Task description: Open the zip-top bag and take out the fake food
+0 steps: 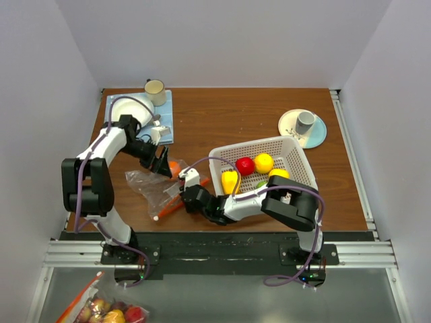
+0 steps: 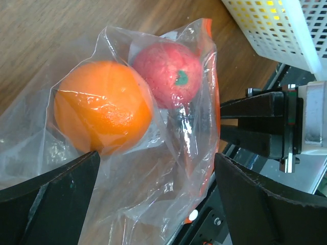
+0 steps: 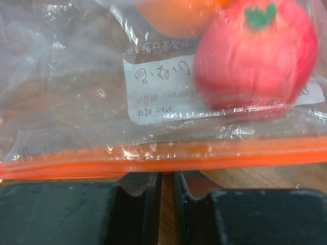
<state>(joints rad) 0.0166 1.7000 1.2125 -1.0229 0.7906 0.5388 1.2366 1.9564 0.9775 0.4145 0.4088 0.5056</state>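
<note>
The opening step is in hand. The zip-top bag (image 1: pixel 156 192) lies just beside the white basket (image 1: pixel 289 141), on its left-arm side, with the fake food (image 2: pixel 102 107) inside. The left gripper (image 1: pixel 161 163) is spread wide over the bag. The right gripper (image 3: pixel 166 176) is set at the zip strip (image 3: pixel 163 155), jaws almost pressed together; whether the strip is pinched cannot be told. Next, a firm hold on one lip is called for, and a pull away from the basket.

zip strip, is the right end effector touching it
Cannot tell: right wrist view puts the right end effector at the zip strip edge, contact unclear.

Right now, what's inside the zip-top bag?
Inside the zip-top bag: an orange fruit and a red fruit with a green stem. Whatever lies beneath them is hidden.
</note>
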